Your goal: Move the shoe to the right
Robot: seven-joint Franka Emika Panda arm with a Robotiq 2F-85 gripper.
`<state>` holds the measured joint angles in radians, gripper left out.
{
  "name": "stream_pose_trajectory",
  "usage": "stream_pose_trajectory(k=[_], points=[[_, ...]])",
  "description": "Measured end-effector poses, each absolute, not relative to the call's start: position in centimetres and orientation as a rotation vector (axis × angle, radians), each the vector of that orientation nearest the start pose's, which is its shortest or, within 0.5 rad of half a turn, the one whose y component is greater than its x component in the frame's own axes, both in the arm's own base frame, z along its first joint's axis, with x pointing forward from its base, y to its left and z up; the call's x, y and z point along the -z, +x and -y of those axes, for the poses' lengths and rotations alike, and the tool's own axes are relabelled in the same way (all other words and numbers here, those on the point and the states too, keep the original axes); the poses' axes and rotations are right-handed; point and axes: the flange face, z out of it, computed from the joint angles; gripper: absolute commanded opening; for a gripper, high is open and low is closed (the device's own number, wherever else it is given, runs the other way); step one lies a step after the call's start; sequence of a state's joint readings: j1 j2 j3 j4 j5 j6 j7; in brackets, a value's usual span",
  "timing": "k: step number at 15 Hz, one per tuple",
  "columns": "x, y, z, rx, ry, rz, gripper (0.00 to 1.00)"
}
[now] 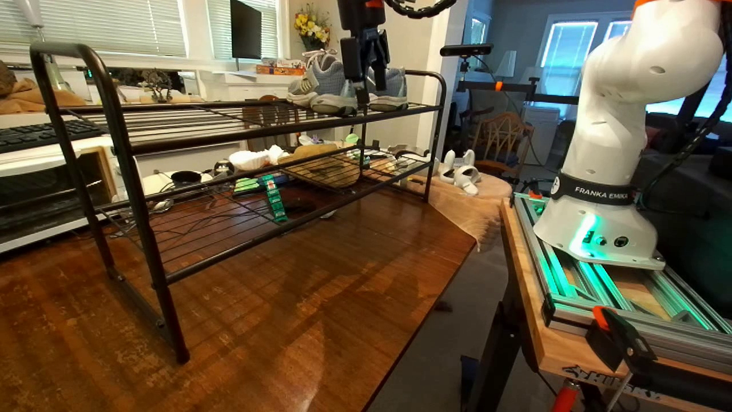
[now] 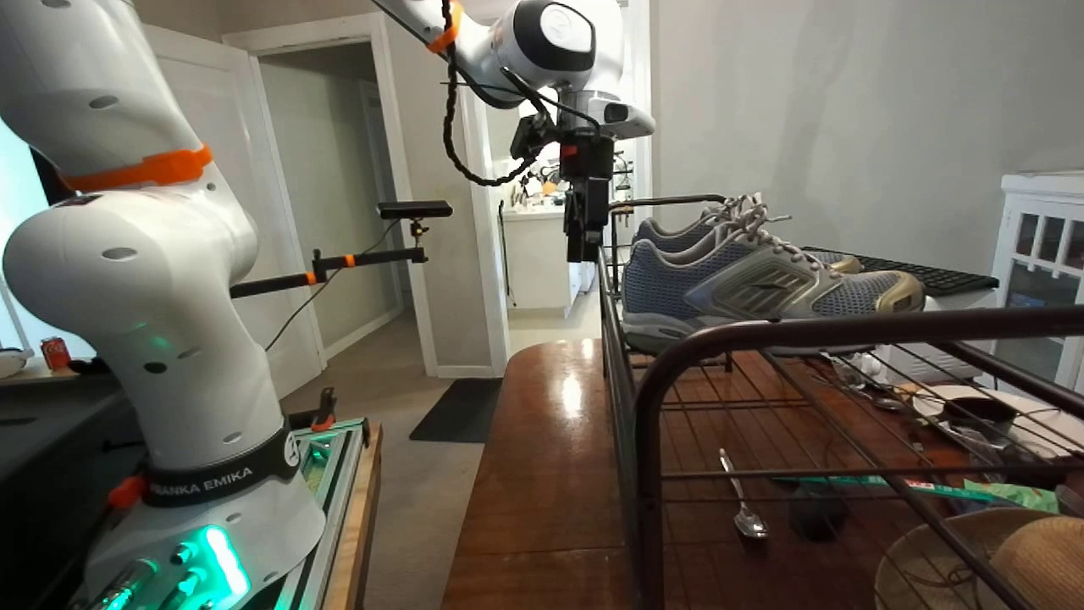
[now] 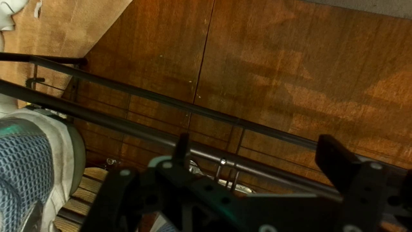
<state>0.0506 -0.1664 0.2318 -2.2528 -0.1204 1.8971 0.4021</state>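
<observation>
Hanging tip-down from the arm [image 1: 612, 126], the pincer [image 3: 255, 138] is positioned close to two matching grey-blue sneakers [image 2: 762, 288]. Condition of the pincer: jaws spread wide, as the wrist view shows. In an exterior view a visible gap separates it from both heels [image 2: 645, 288]. Whether its fingertips stand directly over the long rail [image 3: 206, 153] on the arm's side, or just outside it, cannot be determined.

Position of the task item: the sneakers stand upright on paler soles, side by side on top of the dark metal rack [image 1: 150, 246], toward one of its ends, toes pointing away from the arm's base. Which of the two the task means cannot be told. In the wrist view one sneaker takes up the lower left side, blue mesh and pale sole visible.

The rack is set on a brown wooden desk [image 1: 343, 297]. Through its upper wires a spoon [image 2: 750, 523] and a straw hat [image 2: 1046, 559] are seen below. A green packet strip [image 1: 273, 197] lies low in the rack; whether on the wires or beneath them is unclear. A black keyboard [image 1: 48, 134] rests on a white appliance [image 1: 51, 157] near the rack.
</observation>
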Motion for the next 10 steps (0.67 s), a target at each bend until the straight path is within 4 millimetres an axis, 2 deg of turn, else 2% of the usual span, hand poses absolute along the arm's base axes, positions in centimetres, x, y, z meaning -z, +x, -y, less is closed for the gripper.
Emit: stream_pose_trajectory(k=[6, 10], points=[[-43.5, 47.7, -9.7, -0.04, -3.279, -0.441, 1.0], [-44.4, 48.7, -9.0, 0.076, -3.234, -0.514, 1.0]])
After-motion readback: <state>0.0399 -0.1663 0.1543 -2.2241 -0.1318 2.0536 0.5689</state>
